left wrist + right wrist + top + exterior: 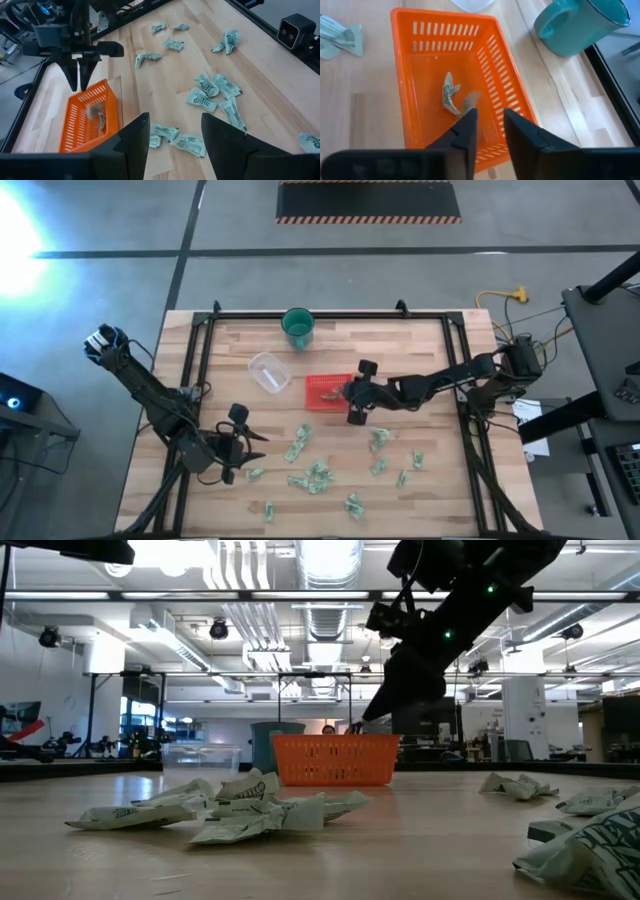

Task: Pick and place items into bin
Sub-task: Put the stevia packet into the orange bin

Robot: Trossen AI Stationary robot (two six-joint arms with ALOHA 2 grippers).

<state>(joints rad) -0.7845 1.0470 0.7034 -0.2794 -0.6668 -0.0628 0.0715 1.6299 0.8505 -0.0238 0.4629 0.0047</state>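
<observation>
The wooden table [420,360] fills the middle of the high view, framed by black rails. Taking the red-orange slotted tray [328,391] near its centre as the landmark, everything else is placed from there.

The right arm [455,377] reaches in from the table's right edge and ends at the tray. Its gripper [352,392] hangs over the tray's right-hand rim. In the right wrist view its two dark fingers [468,131] stand a little apart with nothing between them, pointing down into the tray [485,60]. The left arm [150,395] waits well to the lower left of the tray, its gripper [243,443] near the table's front left part. Its jaws are apart and empty, as the left wrist view shows with only wrappers on the table far below between the fingers [136,135].

A teal-green cup [298,327] stands beyond the tray, toward the table's far edge. A clear rectangular plastic container [268,371] sits just left of the tray, between it and the cup.

Many pale-green crumpled wrappers [316,475] lie scattered on the table in front of the tray, toward the near edge, from the lower left across to the lower right. One cluster [240,808] shows in the low view ahead of the tray [335,760]. One wrapper [450,95] lies inside the tray on its floor, close under the right gripper's fingertips, with a second blurred piece [472,99] just beside it.
</observation>
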